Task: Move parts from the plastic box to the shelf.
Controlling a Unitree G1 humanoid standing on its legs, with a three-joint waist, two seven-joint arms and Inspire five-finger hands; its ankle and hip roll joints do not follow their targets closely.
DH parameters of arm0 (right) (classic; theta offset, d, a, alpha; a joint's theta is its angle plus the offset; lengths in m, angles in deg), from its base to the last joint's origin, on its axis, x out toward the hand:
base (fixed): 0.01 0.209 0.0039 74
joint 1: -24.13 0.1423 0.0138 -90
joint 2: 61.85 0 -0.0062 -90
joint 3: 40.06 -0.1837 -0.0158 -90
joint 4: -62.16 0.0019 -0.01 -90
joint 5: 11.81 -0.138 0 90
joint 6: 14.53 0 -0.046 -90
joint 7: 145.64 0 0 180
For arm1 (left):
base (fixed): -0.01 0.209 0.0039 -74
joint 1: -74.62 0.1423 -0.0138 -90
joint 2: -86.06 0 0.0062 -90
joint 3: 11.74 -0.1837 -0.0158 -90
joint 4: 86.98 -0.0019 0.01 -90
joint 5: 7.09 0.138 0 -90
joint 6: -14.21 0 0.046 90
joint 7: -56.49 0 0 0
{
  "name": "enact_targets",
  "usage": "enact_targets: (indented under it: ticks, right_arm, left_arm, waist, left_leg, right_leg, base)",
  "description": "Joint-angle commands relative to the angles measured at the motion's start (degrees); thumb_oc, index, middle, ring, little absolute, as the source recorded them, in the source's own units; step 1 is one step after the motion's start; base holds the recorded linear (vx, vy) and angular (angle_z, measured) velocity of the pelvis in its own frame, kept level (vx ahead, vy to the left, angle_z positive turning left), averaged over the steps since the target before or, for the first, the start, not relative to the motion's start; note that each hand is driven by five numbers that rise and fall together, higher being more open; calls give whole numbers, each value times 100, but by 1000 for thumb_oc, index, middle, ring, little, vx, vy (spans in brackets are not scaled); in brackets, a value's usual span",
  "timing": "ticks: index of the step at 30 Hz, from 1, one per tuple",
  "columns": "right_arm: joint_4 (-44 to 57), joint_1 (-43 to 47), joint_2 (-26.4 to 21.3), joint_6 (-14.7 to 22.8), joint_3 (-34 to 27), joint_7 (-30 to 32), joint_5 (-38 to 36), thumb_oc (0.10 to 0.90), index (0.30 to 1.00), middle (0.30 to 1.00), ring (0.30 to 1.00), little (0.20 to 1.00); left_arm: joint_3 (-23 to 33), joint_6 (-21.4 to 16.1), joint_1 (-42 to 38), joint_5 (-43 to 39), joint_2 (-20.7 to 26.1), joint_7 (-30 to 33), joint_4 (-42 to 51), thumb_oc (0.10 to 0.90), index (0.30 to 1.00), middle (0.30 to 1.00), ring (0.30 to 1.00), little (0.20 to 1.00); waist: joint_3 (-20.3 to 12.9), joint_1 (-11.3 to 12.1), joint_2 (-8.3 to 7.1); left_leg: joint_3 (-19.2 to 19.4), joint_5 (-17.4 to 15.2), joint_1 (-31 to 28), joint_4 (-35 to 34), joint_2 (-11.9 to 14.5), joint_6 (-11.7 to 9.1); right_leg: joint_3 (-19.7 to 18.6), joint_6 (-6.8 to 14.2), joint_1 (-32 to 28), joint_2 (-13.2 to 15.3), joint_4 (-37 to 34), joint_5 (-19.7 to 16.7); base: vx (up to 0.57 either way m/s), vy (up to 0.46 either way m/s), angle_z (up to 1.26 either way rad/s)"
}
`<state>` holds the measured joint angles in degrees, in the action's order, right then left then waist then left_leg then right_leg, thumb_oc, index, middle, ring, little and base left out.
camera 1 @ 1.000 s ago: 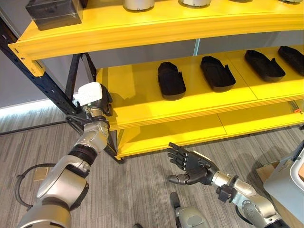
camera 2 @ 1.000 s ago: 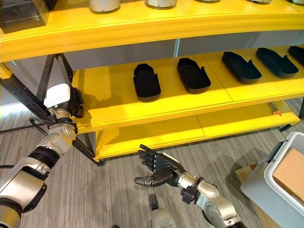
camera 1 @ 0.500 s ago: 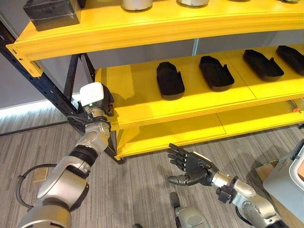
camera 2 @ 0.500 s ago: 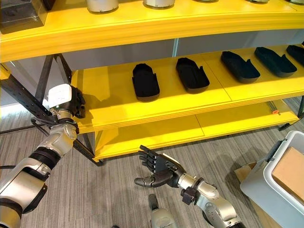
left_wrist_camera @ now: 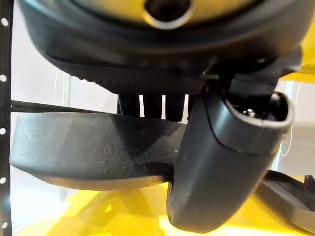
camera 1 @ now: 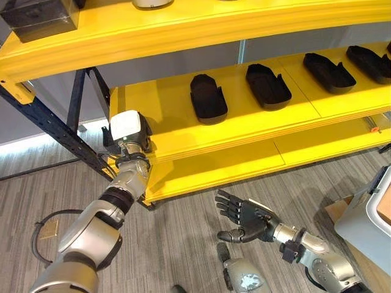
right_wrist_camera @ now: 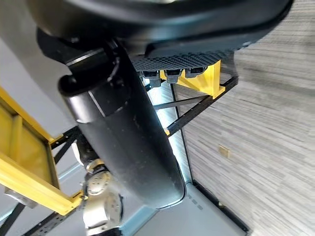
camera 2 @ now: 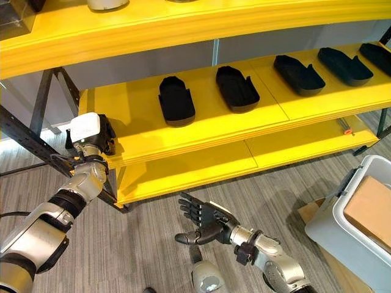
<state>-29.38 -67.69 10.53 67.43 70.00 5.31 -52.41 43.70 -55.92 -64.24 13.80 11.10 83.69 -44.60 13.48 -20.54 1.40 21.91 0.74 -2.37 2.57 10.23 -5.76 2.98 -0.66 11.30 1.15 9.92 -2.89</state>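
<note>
Left wrist view: left hand [left_wrist_camera: 216, 162] clamped on a dark part [left_wrist_camera: 88, 147] at the shelf's left end.
Fingers and thumb pinch the part, held level just off the front edge of the middle shelf [camera 1: 256, 125]; free board lies ahead, left of the 5 parts [camera 1: 208, 99] already laid end-on to the edge. Right hand [camera 1: 244, 217] hangs low over the floor, fingers spread, empty, well apart. Box [camera 2: 342, 229] stands at the robot's right.
</note>
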Motion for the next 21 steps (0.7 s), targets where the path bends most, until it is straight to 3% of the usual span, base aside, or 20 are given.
enact_targets:
  ticks: [1, 3, 5, 6, 10, 12, 18, 21]
  right_arm:
    - [474, 104, -26, 346, -147, -446, -56, 900, 1000, 1000, 1000, 1000]
    - [488, 3, -22, 355, -234, -497, -55, 900, 1000, 1000, 1000, 1000]
    - [477, 110, -85, 435, -107, -385, -77, 900, 1000, 1000, 1000, 1000]
    - [418, 199, -109, 519, -38, -381, -102, 900, 1000, 1000, 1000, 1000]
    - [383, 262, -135, 570, 20, -411, -161, 900, 1000, 1000, 1000, 1000]
    - [290, 401, -77, 513, 200, -444, -159, 900, 1000, 1000, 1000, 1000]
    - [335, 448, 32, 476, 415, -318, -164, 900, 1000, 1000, 1000, 1000]
    - [475, 643, 154, 497, 540, -67, -215, 900, 1000, 1000, 1000, 1000]
  left_arm:
    - [133, -187, -921, 338, 644, 498, 117, 400, 300, 300, 300, 300]
    - [65, -169, -981, 335, 667, 434, 164, 400, 300, 300, 300, 300]
    - [-51, 54, -1014, 322, 671, 482, 271, 400, 300, 300, 300, 300]
    - [-51, 49, -1039, 375, 630, 525, 214, 400, 300, 300, 300, 300]
    - [-16, -52, -1106, 449, 569, 500, 114, 400, 300, 300, 300, 300]
    - [-60, -62, -1159, 376, 625, 461, -64, 400, 300, 300, 300, 300]
    - [6, -147, -1186, 541, 524, 493, -229, 400, 300, 300, 300, 300]
    - [-59, -89, -1389, 682, 366, 607, -207, 400, 300, 300, 300, 300]
  waist:
    - [17, -157, -103]
    - [62, -180, -118]
    - [195, -23, -103]
    - [260, 73, -58]
    - [344, 179, -53]
    - [309, 317, -65]
    - [208, 378, -1]
    - [272, 430, -94]
  left_leg:
    - [-393, 278, 739, 1570, 480, 6]
    - [-387, 312, 884, 1513, 439, 32]
    - [-681, 536, 1035, 664, 207, 50]
    - [-797, 870, 1180, 303, 292, -40]
    - [-923, 1352, 1436, -443, 553, -193]
    - [-1284, 1004, 1407, -522, 498, -124]
    - [-1152, 831, 1417, -140, 315, -88]
    - [-1060, 683, 1566, 117, 85, -25]
  right_leg:
    - [-272, 197, -299, 116, 1008, 1216]
    - [-228, 194, -338, 81, 1053, 1282]
    - [-318, 242, -374, -39, 1053, 1350]
    - [-328, 198, -418, -136, 1009, 1372]
    - [-272, 169, -633, -167, 1007, 1505]
    - [-410, 234, -731, -71, 1137, 1635]
    - [-401, 363, -884, 97, 1029, 1655]
    - [-395, 486, -920, 266, 781, 1477]
  base:
    - [96, -121, 46]
    - [26, -63, 66]
    - [53, 41, 37]
    - [53, 66, 24]
    - [166, 82, -10]
    - [378, 160, -13]
    - [189, 120, -28]
    - [31, 96, -17]
